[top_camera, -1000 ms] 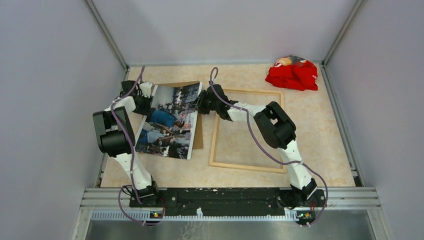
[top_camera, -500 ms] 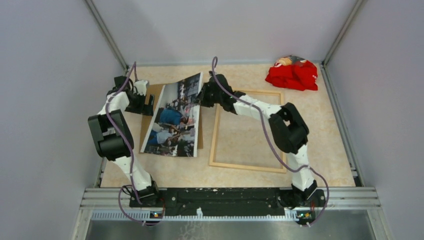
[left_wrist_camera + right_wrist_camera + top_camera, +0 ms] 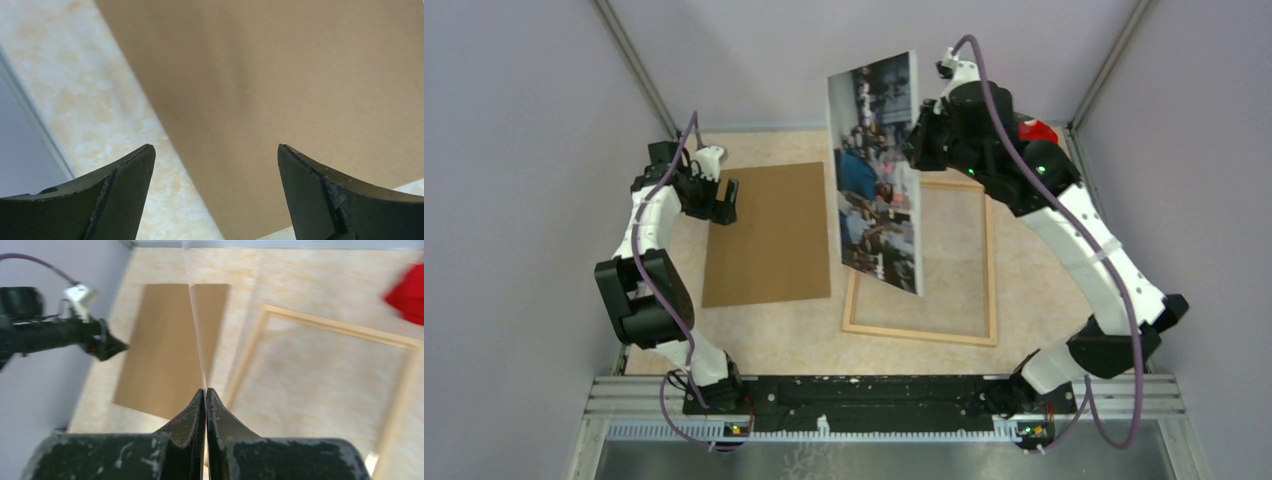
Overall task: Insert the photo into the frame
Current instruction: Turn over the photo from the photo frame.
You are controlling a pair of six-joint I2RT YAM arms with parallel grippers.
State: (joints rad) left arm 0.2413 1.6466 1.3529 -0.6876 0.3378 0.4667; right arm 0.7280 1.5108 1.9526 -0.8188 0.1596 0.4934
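**Q:** Status, left to right: what is your left claw (image 3: pixel 727 200) doing?

**A:** It is spread wide and grips nothing. It hangs low over the left edge of the brown backing board (image 3: pixel 769 235), which lies flat on the table (image 3: pixel 1044 250). From my left wrist I see only board and tabletop between the two fingertips.

**Q:** Where is the photo (image 3: pixel 879 170) from there?

**A:** Well apart from that claw, off to its right. It is up in the air and stands nearly on edge, with its printed side turned towards the left. In the top view it overlaps the left rail of the frame (image 3: pixel 919 330).

**Q:** What carries it?

**A:** My right claw (image 3: pixel 916 148), clenched on the photo's right-hand edge near the top. From my right wrist the sheet shows edge-on, a thin line running straight out from between my closed fingertips.

**Q:** And the frame itself?

**A:** It lies flat on the table just right of the board, beneath the photo and my right claw. I cannot tell whether the photo's lower corner touches it. Further right, a red cloth (image 3: pixel 1036 130) lies in the far corner, mostly hidden behind my right arm.
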